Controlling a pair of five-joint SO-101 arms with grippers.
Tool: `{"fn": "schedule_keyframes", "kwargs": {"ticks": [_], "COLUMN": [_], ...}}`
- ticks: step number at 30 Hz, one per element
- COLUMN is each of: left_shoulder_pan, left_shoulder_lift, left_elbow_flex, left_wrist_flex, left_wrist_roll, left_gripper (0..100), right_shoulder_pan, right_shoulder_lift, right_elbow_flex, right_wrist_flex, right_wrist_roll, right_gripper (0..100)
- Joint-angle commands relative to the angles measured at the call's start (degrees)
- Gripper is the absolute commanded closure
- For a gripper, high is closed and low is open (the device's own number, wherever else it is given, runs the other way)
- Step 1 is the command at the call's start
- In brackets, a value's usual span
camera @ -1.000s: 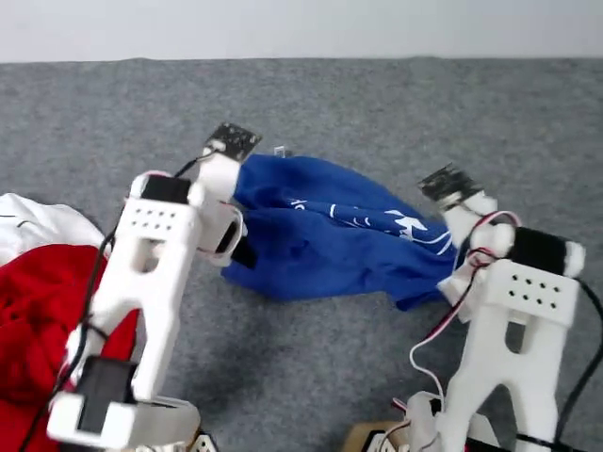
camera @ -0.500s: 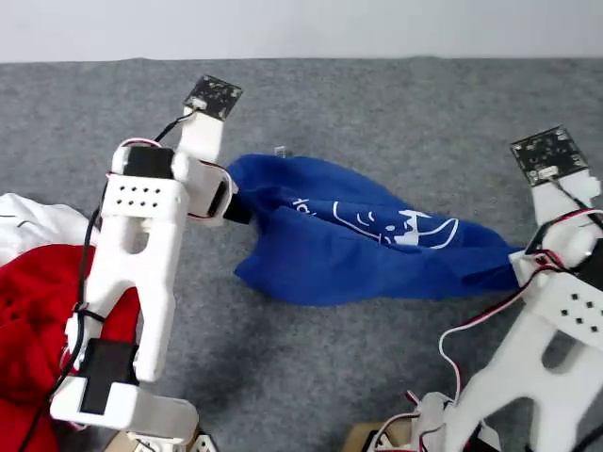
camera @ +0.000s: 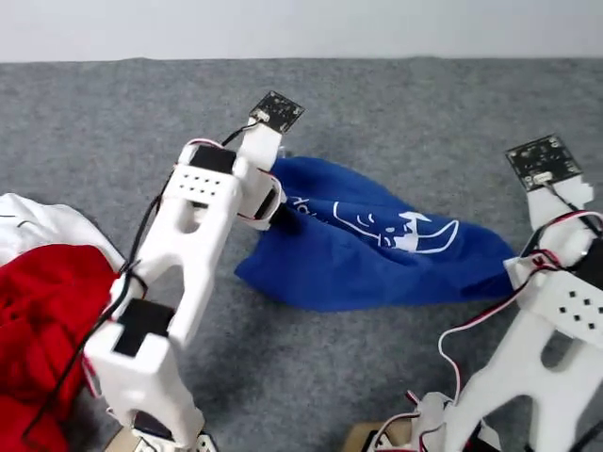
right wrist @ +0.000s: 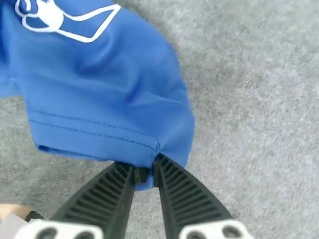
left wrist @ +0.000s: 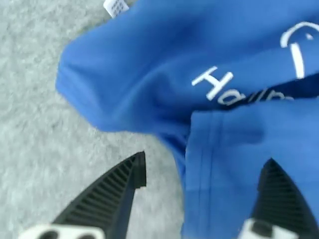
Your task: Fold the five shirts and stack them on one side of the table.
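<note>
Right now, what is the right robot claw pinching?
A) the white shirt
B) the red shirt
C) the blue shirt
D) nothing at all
C: the right gripper is shut on the hem of the blue shirt.

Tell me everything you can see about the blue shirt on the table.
The blue shirt looks like soft knit fabric, with white print, stitched hems and a small white tag. It lies rumpled, stretched sideways across the grey table. The right claw is shut on one hemmed corner. The left claw is open, straddling a hemmed edge at the opposite end.
</note>
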Motion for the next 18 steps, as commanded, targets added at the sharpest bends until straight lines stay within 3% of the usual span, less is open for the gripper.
{"fn": "schedule_keyframes", "kwargs": {"ticks": [1,7,16,18], "left_shoulder_pan": [0.44,1.49,3.87,3.16], "left_shoulder_lift": [3.52,10.81,10.37,8.62], "left_elbow_flex": [-6.29,-10.68,-12.44,-14.2], "left_wrist_flex": [-1.05,-0.62,5.01,8.26], "left_wrist_roll": [0.79,0.44,-4.57,-5.27], "left_gripper": [65,67,99,99], "right_shoulder_pan": [0.48,0.48,0.57,0.57], "right_shoulder_lift": [-2.15,-2.15,-2.15,-2.24], "right_elbow_flex": [-0.53,-0.53,-0.79,-0.88], "right_wrist_flex": [0.31,0.31,0.31,0.31], "right_wrist_roll": [0.44,0.44,3.16,3.25], "right_gripper": [98.8,98.8,98.8,98.8]}}
